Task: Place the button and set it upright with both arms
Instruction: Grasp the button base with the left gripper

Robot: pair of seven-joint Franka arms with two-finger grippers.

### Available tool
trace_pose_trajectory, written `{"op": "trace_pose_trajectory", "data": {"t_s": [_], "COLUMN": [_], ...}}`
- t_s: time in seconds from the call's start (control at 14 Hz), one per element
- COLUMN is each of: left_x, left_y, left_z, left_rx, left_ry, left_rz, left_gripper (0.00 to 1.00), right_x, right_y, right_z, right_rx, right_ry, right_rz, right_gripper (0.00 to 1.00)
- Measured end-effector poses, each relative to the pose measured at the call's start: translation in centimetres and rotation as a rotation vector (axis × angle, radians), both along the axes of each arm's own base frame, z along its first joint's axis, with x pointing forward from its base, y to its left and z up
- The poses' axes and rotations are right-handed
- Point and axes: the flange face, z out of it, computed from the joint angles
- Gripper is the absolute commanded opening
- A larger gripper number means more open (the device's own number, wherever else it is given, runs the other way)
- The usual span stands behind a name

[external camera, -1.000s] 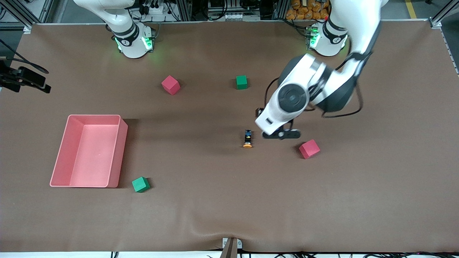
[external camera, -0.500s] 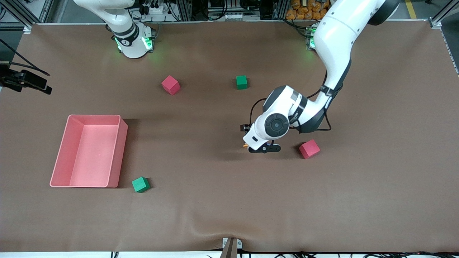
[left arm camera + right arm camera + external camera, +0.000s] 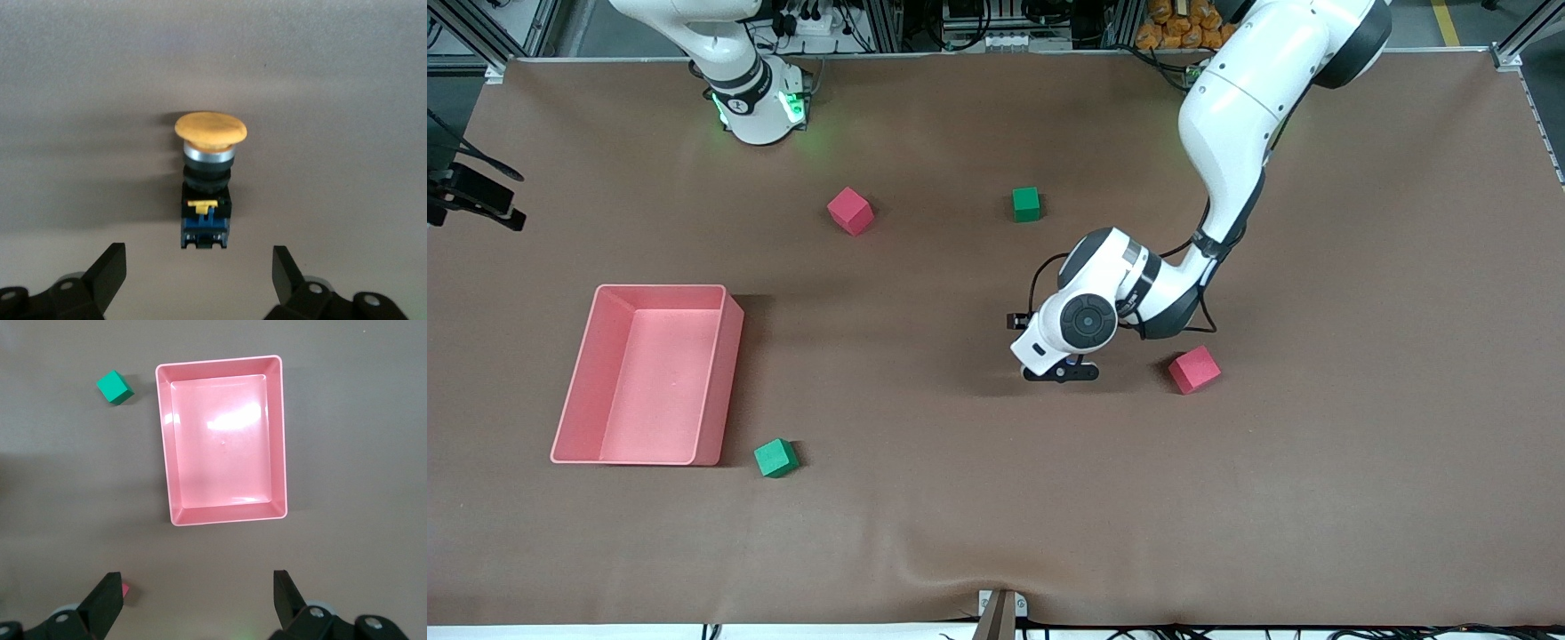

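Button [image 3: 205, 183] is lying on its side on the brown table [image 3: 996, 498], orange cap one way, black body and bluish end toward my left gripper [image 3: 199, 280]. In the front view it's hidden under the left wrist, so I only have it in the left wrist view.

Everything placed off the button:
- left gripper: low, right over it, jaws spread wide and empty, one finger [image 3: 107, 273] on each side of the body line. Not touching yet as far as I can tell. My read: that straddle is set up to pinch across the black body, the flattest part to grip, not the round cap.
- pink cube [image 3: 1194, 369]: near, toward the left arm's end of the table. Close enough that I'd watch the wrist on the lift.
- green cube [image 3: 1026, 204] and a second pink cube [image 3: 850, 211]: well apart, farther from the front camera.
- pink tray [image 3: 729, 373] and another green cube [image 3: 775, 458]: well apart, toward the right arm's end.

Right gripper [image 3: 199, 603]: at the left edge of the front view, hanging high over the tray with jaws apart, holding nothing. It waits. My guess is it's parked there to take the second half, since standing the button upright needs a second grip or a brace.

Uprighting not started.
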Motion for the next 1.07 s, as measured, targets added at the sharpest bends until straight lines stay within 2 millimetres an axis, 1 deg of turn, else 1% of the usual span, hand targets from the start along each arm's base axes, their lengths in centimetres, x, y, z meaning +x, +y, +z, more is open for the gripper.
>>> {"op": "trace_pose_trajectory", "data": {"t_s": [0.14, 0.5, 0.64, 0.86, 1.0, 1.07], "left_x": [0.5, 0.6, 0.7, 1.0, 1.1, 1.1], "left_y": [0.3, 0.5, 0.6, 0.7, 0.7, 0.6], "left_z": [-0.2, -0.9, -1.2, -1.7, -2.1, -2.4], "left_rx": [-0.009, -0.023, -0.026, -0.027, -0.029, -0.031], "left_ry": [-0.006, 0.015, 0.021, 0.023, 0.023, 0.022], "left_rz": [-0.021, -0.01, -0.004, 0.001, 0.004, 0.006], "left_gripper": [0.8, 0.79, 0.71, 0.63, 0.52, 0.51], "right_x": [0.0, -0.1, -0.1, -0.1, -0.1, -0.1], "right_y": [-0.1, 0.0, 0.2, 0.4, 0.5, 0.5], "right_z": [0.1, 0.1, 0.1, 0.1, 0.1, 0.1], "right_rx": [0.0, 0.001, 0.001, 0.001, 0.001, 0.001], "right_ry": [0.0, 0.006, 0.006, 0.006, 0.006, 0.006], "right_rz": [0.001, 0.004, 0.008, 0.012, 0.014, 0.014], "right_gripper": [1.0, 1.0, 1.0, 1.0, 1.0, 1.0]}}
